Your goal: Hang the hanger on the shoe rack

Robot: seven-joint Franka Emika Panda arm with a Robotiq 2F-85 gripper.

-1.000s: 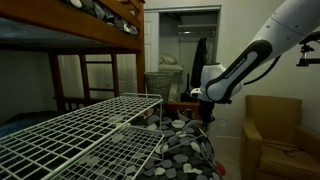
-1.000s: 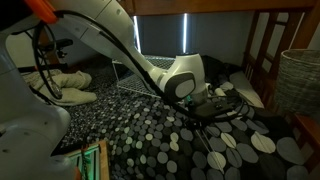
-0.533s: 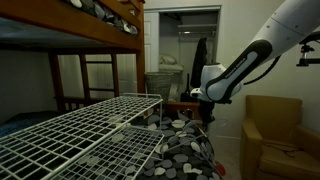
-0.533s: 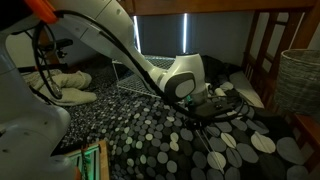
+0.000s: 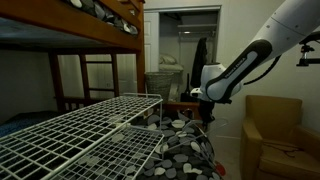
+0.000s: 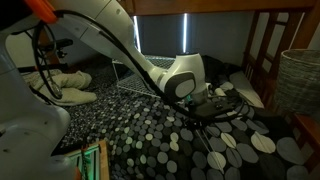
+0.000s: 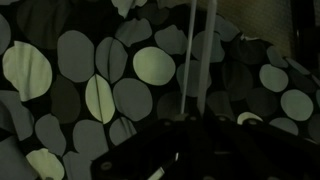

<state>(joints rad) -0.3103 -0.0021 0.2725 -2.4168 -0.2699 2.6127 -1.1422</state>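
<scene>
The hanger shows in the wrist view as thin pale rods running from the top of the picture down into my jaws. In an exterior view it lies low over the spotted fabric beside my gripper. My gripper looks shut, its dark fingers meeting where the rod ends. It hangs just above the fabric in an exterior view, with my gripper to the right of the white wire shoe rack. The rack stands apart from the hanger.
A wooden bunk bed stands behind the rack. A tan armchair is at the right. A wicker basket stands at the far right and a pale blanket lies at the left. A doorway is behind.
</scene>
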